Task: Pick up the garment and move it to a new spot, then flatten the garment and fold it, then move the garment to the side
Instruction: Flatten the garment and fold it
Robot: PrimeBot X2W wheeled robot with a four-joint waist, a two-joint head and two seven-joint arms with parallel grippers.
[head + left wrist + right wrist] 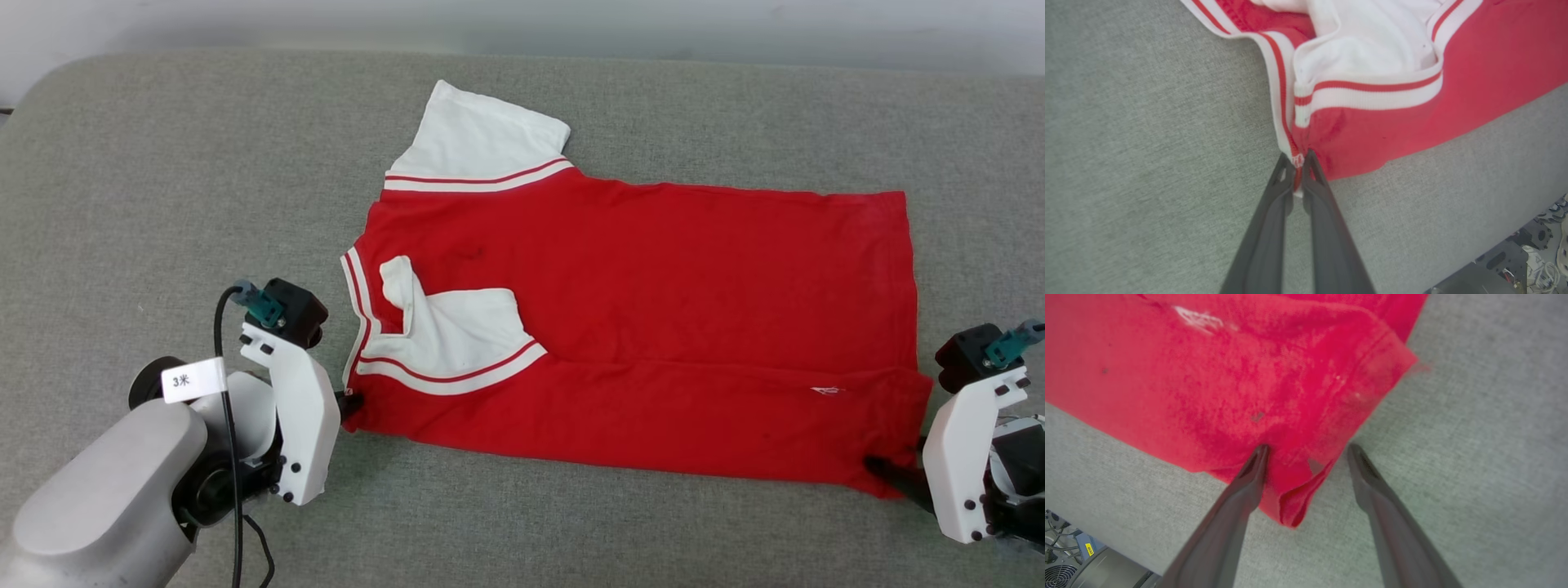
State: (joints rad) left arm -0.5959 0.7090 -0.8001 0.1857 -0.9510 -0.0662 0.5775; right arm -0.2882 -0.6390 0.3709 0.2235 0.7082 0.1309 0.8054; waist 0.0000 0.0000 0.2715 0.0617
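The garment (pixel 637 327), a red shirt with white sleeves and white-red striped trim, lies spread on the grey cushion, its near long edge folded over onto the body. One white sleeve sticks out at the far side; the other lies folded onto the red cloth. My left gripper (pixel 1298 161) is shut on the garment (pixel 1412 106), pinching the striped trim at its near left corner (pixel 351 404). My right gripper (pixel 1308 447) stands open around the near right hem corner of the garment (pixel 1229 375), one finger resting on the cloth, the other on the cushion beside it.
A grey fabric cushion (pixel 163 204) carries the shirt, with bare room left, right and in front. Its rounded far edge meets a pale wall (pixel 522 24). Machine parts and cables (pixel 1527 249) show below the cushion's near edge.
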